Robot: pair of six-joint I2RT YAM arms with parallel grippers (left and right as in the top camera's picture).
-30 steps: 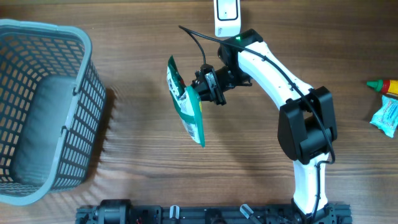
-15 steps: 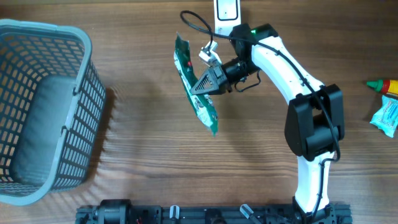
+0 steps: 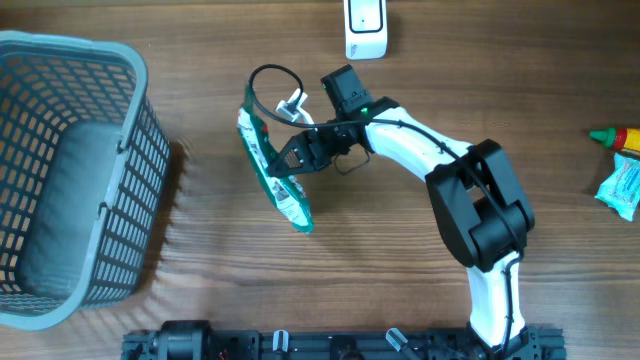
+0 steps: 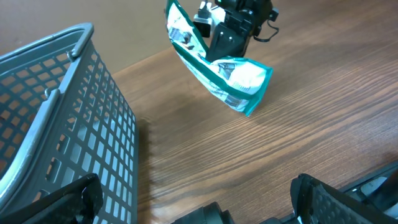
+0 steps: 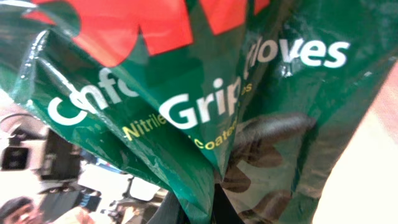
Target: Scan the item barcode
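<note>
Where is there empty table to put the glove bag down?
Bare wood lies between the basket and the bag, and a wide patch between the right arm and the bottle. It is crowded below the scanner, where the arm reaches, and at the right edge by the packet.

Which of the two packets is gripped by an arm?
The green glove packet, clamped in the right gripper left of centre. The pale blue packet lies ungripped at the far right.

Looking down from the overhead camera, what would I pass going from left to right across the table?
Grey plastic mesh basket, green plastic glove packet, white barcode scanner, red bottle with a yellow-and-green tip.
</note>
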